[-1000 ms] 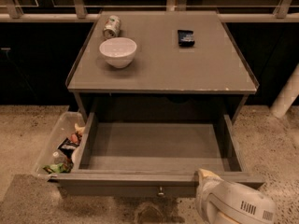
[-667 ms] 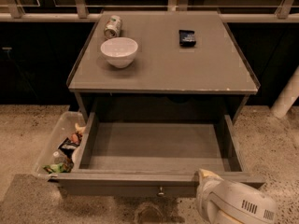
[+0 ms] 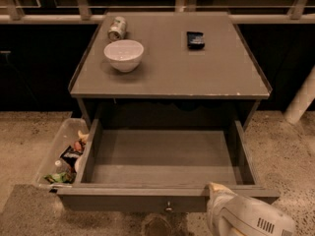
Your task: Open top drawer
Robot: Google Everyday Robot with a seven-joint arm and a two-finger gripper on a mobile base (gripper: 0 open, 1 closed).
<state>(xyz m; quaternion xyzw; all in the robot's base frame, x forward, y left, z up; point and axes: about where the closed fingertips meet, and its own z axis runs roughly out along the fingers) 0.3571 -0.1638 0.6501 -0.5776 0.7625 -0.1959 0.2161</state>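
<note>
Top drawer [image 3: 162, 156] slightly further open, gripper [image 3: 216, 194] at front-right corner, partly cropped

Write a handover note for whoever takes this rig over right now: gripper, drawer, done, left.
The gripper is at bottom right of the view, at the front rim of the top drawer, right of its knob.
The drawer is pulled well out, its grey inside showing.
Done: the opening looks complete.
Left: probably just backing the gripper off.

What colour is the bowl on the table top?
White bowl, best in the camera view; the gripper is at the front of the top drawer.
</note>
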